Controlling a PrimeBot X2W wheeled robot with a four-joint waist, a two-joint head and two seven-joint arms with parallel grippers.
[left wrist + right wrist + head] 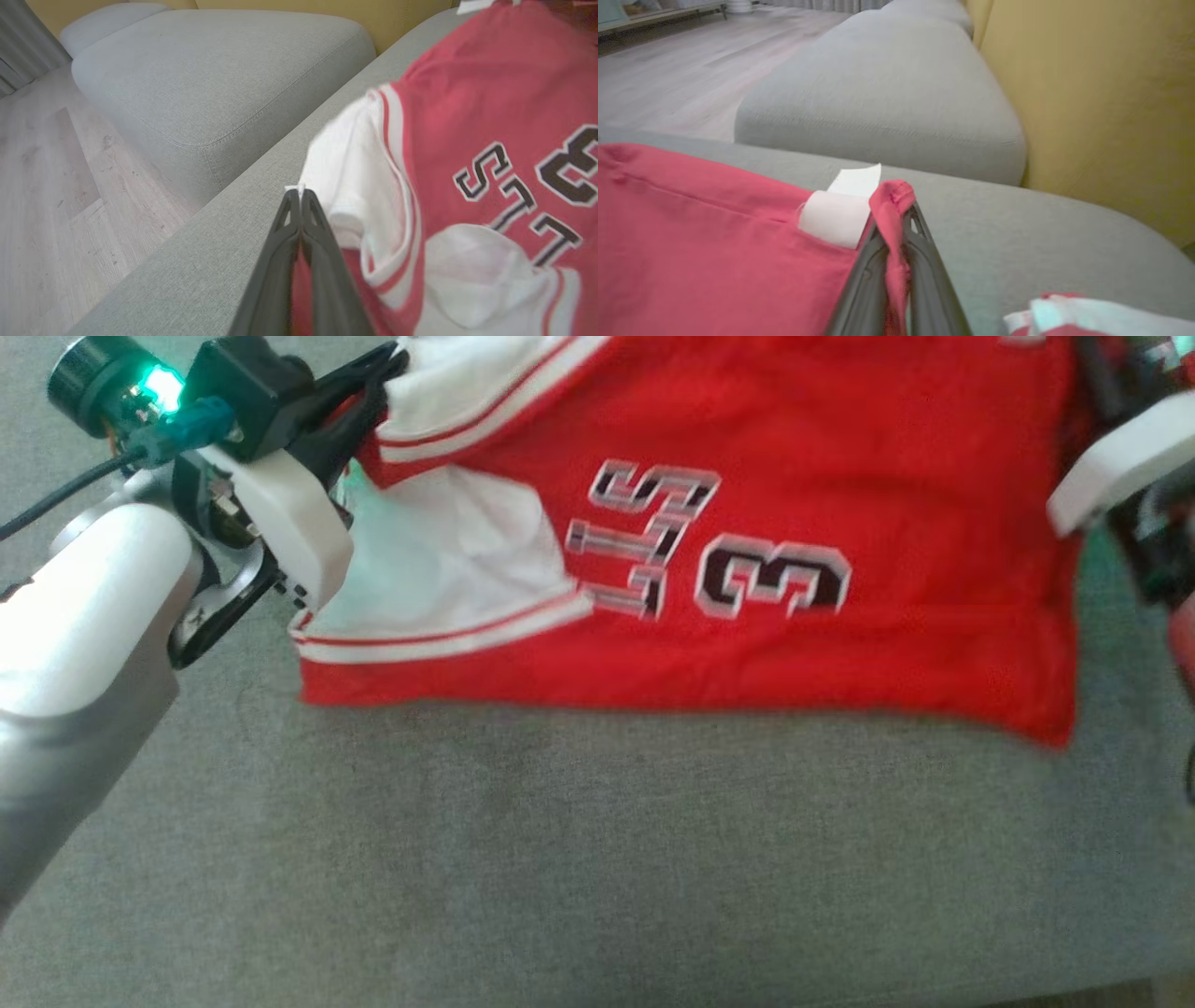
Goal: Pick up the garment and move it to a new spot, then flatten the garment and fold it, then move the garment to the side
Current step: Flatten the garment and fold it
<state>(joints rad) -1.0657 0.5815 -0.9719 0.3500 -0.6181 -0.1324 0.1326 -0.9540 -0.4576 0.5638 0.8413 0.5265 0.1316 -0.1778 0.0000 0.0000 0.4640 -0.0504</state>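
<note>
The red jersey [887,457] spreads across the head view from 10 o'clock to 2 o'clock, over the grey sofa seat [597,877]. Its lettering and the number 3 [775,581] sit near the middle.

The left pincer [295,193] is at 10 o'clock in the head view. Its fingers are pressed together on the jersey's edge by the white sleeve [448,560]. In the left wrist view a sliver of white cloth shows at the tips and red cloth between the fingers lower down.

The right pincer [899,219] is at 2 o'clock in the head view. It is clamped on a red hem corner, just beside a white label [840,214].

The jersey's near edge runs from 9 o'clock to 4 o'clock, dipping to a corner on the right, and is slightly blurred. Whether it rests on the seat or hangs just above it cannot be told.

From that edge toward 6 o'clock the seat is bare grey fabric across its whole width. In the left wrist view the seat's edge runs diagonally. Beyond it, toward 11 o'clock, lie a second grey cushion [210,79] and a pale wooden floor [51,186] at 8 o'clock. In the right wrist view a yellow surface [1101,93] rises at 2 o'clock, past the seat's far edge.
</note>
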